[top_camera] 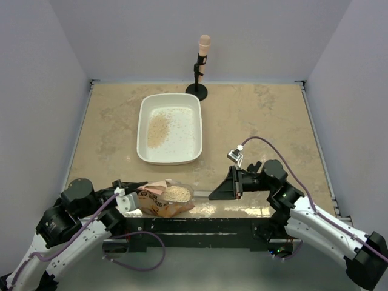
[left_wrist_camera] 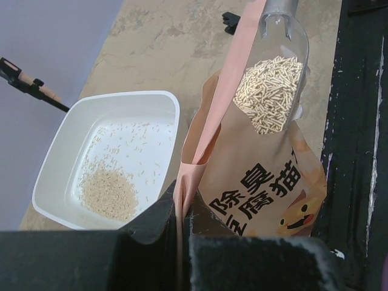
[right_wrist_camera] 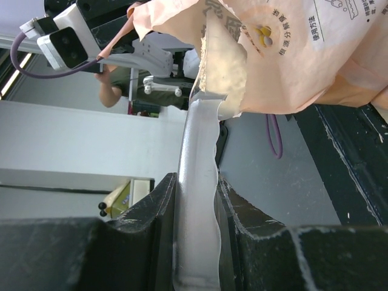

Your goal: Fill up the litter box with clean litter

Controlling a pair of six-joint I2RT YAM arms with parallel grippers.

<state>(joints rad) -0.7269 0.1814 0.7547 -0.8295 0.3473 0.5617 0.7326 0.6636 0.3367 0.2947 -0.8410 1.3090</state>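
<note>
left gripper (left_wrist_camera: pixel 182 213) was pinched shut on bag (left_wrist_camera: pixel 254 182) edge. right gripper (right_wrist_camera: pixel 197 200) clamped on scoop (right_wrist_camera: pixel 199 139) handle, scoop loaded, sat at bag mouth. litter box (top_camera: pixel 140 130) was mid-table, small litter pile (top_camera: pixel 158 130) in its left half.

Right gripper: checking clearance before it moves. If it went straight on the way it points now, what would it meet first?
Probably the litter bag: the right gripper points leftward, and the scoop it holds reaches the bag's mouth. Height is hard to judge.
</note>
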